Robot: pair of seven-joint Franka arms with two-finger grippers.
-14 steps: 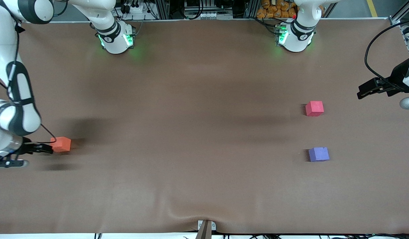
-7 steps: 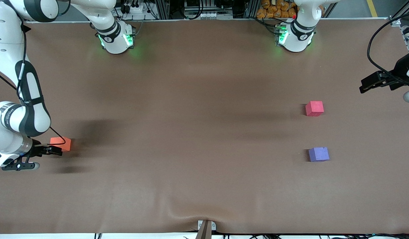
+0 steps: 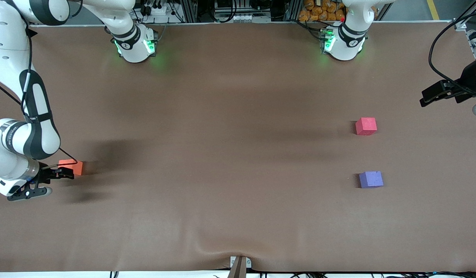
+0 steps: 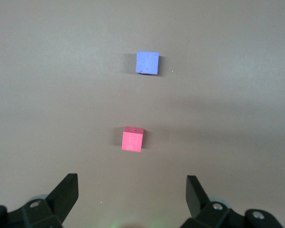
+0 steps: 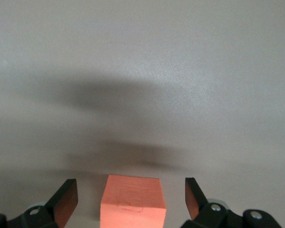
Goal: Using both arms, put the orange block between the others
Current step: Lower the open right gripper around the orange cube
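- Near the tabletop (image 3: 238,154) edge at the right arm's end, about midway between the robots' edge and the camera's edge, sits the orange block (image 3: 76,167), flat on the brown surface.
- It is a cube, so no long axis stands out; in the front view its sides run about square with the tabletop edges, and in the right wrist view one flat face (image 5: 133,203) is turned toward the camera.
- The right gripper (image 3: 64,172) is low at the block, its fingers spread wide; the right wrist view shows one finger (image 5: 66,199) on each side of the cube with a gap at both, so nothing is gripped.
- The fingertips do not touch the tabletop.
- The red block (image 3: 366,126) and the purple block (image 3: 371,179) lie toward the left arm's end, well apart from the orange one, the purple one nearer the front camera.
- A bare stretch of tabletop separates those two; their sides also look roughly square with the edges.
- The left gripper (image 3: 434,94) hangs over the tabletop close to the edge at the left arm's end, nearer the robots' edge than the red block, open and empty; the left wrist view shows its spread fingers (image 4: 66,194) with both cubes ahead of them.
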